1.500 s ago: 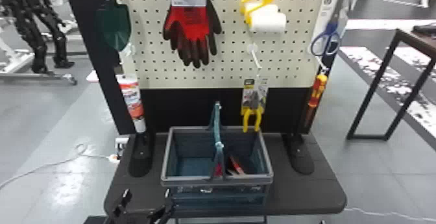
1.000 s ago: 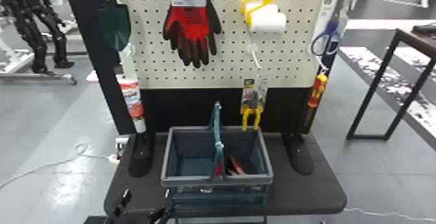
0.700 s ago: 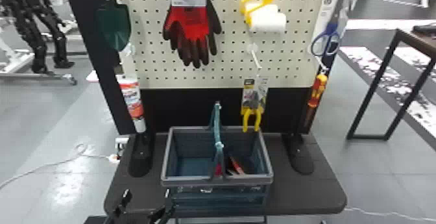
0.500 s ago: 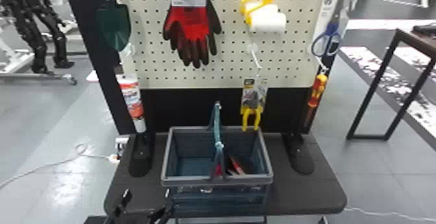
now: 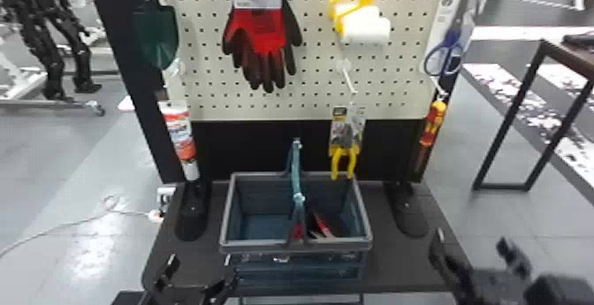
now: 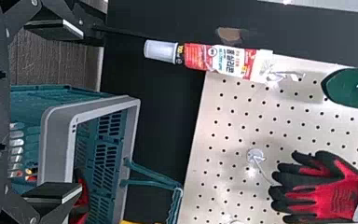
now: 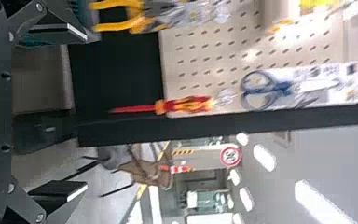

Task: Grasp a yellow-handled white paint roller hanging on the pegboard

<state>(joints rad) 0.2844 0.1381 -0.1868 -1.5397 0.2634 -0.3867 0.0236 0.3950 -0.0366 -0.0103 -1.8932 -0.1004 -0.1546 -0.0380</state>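
Now paint roller [image 5: 363, 26] hangs on pegboard [image 5: 309, 89]; left gripper [image 5: 196, 278], right gripper [image 5: 476, 255] apart (low).

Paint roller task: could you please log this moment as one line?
paint roller: hanging on pegboard, untouched | left gripper: low by basket, jaws open | right gripper: low, jaws open

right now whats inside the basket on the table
A red and black item lies in the basket, near its front wall. The upright handle and that wall cover part of it, so I can't tell what it is.
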